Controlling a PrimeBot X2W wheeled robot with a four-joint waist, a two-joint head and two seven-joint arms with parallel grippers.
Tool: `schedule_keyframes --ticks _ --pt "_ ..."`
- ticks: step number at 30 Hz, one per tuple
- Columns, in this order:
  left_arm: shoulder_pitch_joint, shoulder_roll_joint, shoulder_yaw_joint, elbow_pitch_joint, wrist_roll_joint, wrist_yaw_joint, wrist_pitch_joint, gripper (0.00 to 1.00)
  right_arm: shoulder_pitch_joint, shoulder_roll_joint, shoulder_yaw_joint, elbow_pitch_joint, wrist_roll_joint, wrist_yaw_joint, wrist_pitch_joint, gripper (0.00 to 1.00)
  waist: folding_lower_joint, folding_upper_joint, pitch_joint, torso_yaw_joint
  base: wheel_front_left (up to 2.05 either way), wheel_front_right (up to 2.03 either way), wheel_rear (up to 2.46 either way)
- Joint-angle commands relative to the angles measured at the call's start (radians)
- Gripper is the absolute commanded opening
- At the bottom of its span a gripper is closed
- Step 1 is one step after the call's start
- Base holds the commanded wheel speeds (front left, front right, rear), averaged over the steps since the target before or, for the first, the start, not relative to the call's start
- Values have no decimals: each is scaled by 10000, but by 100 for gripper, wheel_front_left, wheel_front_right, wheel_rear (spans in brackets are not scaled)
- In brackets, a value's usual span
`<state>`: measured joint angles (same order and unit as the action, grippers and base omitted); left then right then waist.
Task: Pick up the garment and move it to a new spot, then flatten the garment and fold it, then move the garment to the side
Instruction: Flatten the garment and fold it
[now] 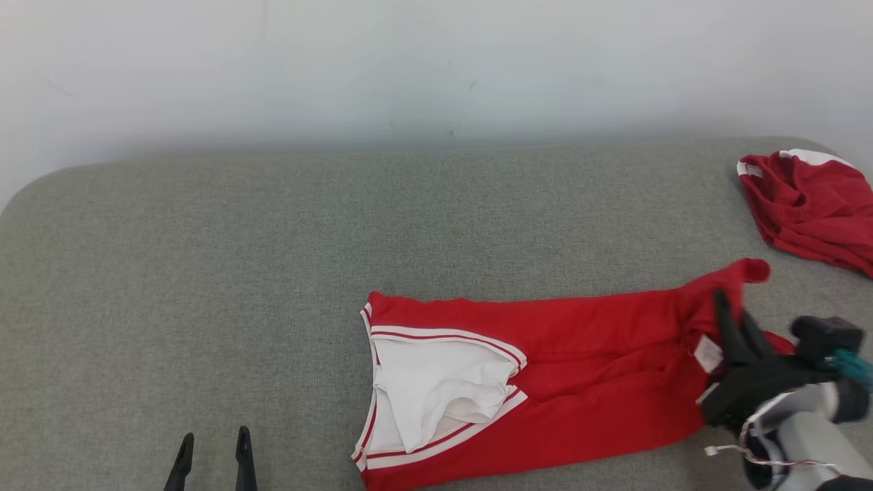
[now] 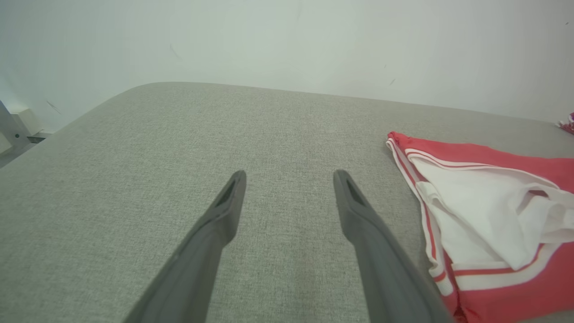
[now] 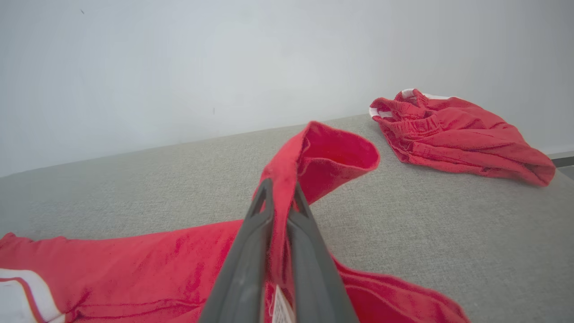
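Placement: the garment (image 1: 545, 368) is lying stretched across the grey cushion (image 1: 204, 273), right of centre and close to the near edge, with its white-lined, striped end (image 1: 436, 389) pointing toward the robot's left.
Right gripper: the right gripper (image 3: 280, 193) is pinching a red edge of the garment between fingers pressed together. The cloth is rising into a small peak (image 3: 332, 152) just past the fingertips, and a white tag (image 3: 281, 309) is showing beside them.
Left gripper: the left gripper (image 2: 290, 177) is hovering over bare cushion with its fingers spread wide, holding nothing, apart from the striped end.
Step in hand: the right arm is apparently lifting the held end to fold it over toward the striped end.
Progress: the task is looking well along, in the folding stage. The cloth is lying mostly on the cushion, one layer is rumpled at the white lining, and the long sides are already folded in.
Remaining: finishing the fold and setting aside are both, by this reading, waiting to be done.
Nearby: a second red bundle (image 1: 811, 204) is sitting crumpled at the far right corner, well apart from the gripped garment.
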<state>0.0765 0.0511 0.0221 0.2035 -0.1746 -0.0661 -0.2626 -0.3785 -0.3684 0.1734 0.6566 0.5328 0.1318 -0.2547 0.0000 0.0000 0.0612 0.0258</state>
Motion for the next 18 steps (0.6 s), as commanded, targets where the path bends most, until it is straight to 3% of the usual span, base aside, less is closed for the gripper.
schedule_keyframes --ticks 1,11,18 --pt "54 -12 -6 18 -29 18 -28 100 104 97 68 -102 -98 -29 6 0 0 0 -30 -4 0 0 0" --pt "-21 -12 -274 135 -110 19 -28 100 796 1326 1749 -3222 -467 -29 1455 0 0 0 -189 168 0 0 0" --pt "-168 -12 -487 168 -279 92 -28 100 531 2293 2555 -3658 -662 -29 2081 0 0 0 -83 455 0 0 0"
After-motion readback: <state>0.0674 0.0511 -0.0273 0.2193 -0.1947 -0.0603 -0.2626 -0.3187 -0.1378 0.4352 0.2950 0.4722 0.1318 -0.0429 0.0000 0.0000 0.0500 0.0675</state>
